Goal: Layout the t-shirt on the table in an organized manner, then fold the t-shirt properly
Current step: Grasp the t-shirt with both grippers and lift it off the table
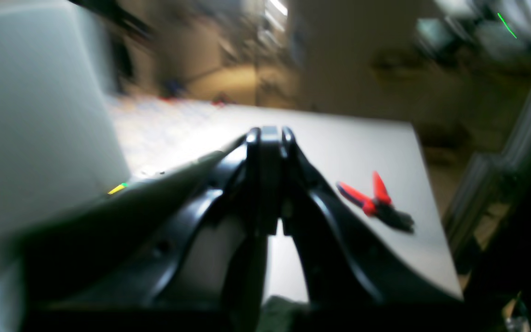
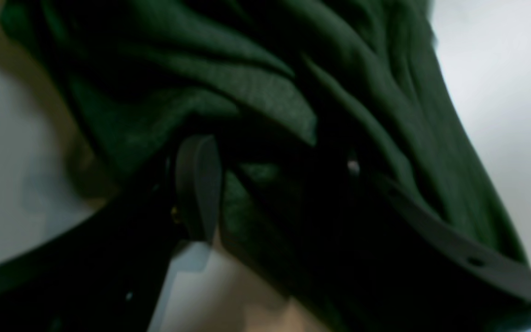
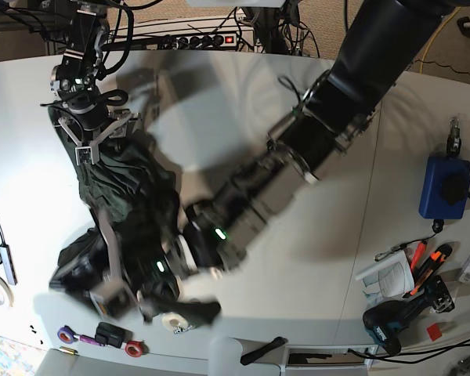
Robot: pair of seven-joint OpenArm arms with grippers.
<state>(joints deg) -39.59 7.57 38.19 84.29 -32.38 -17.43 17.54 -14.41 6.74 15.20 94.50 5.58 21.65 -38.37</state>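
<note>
Beside the t-shirt (image 3: 125, 188), red-handled pliers (image 1: 376, 200) lie on the table (image 3: 313, 258).

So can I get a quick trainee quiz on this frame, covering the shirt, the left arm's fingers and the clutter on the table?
1. True or false: the t-shirt lies flat and spread out on the table.
2. Pick one. On the left gripper, the fingers are: A) spread wide apart, B) shut together, C) out of every view.
3. Short answer: what colour is the box near the table's right edge in the base view?

Key:
1. False. It is bunched in a crumpled heap at the left of the base view.
2. B.
3. Blue.
</note>
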